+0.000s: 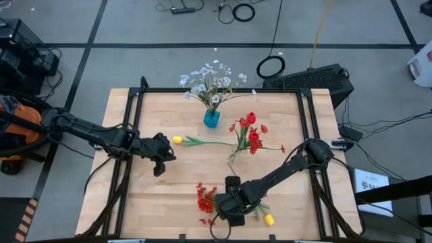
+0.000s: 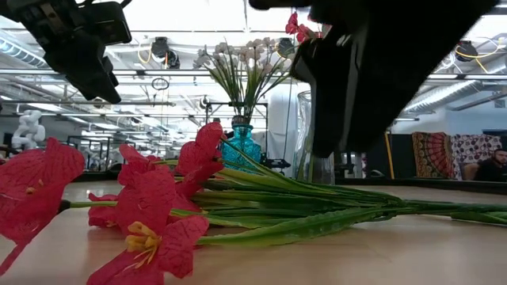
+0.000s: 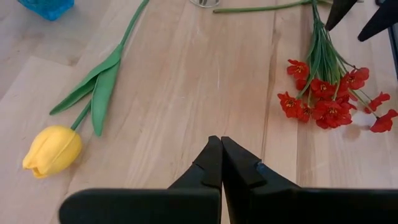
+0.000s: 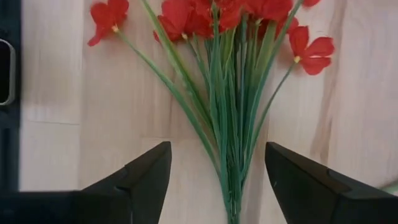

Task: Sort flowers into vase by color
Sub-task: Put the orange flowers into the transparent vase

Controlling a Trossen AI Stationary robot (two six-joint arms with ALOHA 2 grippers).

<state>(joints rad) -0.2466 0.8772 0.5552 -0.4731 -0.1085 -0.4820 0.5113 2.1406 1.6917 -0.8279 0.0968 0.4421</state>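
While the white sprays point(image 1: 208, 79) are already standing in the blue vase point(image 1: 211, 119), much of the rest is being left unsorted on the table point(image 1: 155, 196). A red cluster point(image 4: 219, 37) is being straddled at its stems by the right gripper point(image 4: 217, 168), jaws wide and nothing gripped yet. The left gripper point(image 3: 221, 165) is being held shut and empty near a yellow tulip point(image 3: 53, 151). Red flowers are standing in the clear vase point(image 2: 315, 134) and a second yellow tulip point(image 1: 268, 219) is lying loose; most sorting is judged outstanding.

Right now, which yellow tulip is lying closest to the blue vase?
The yellow tulip beside the shut left gripper, stem pointing toward the table's middle. It lies just below the blue vase; the other yellow tulip sits at the table's front edge.
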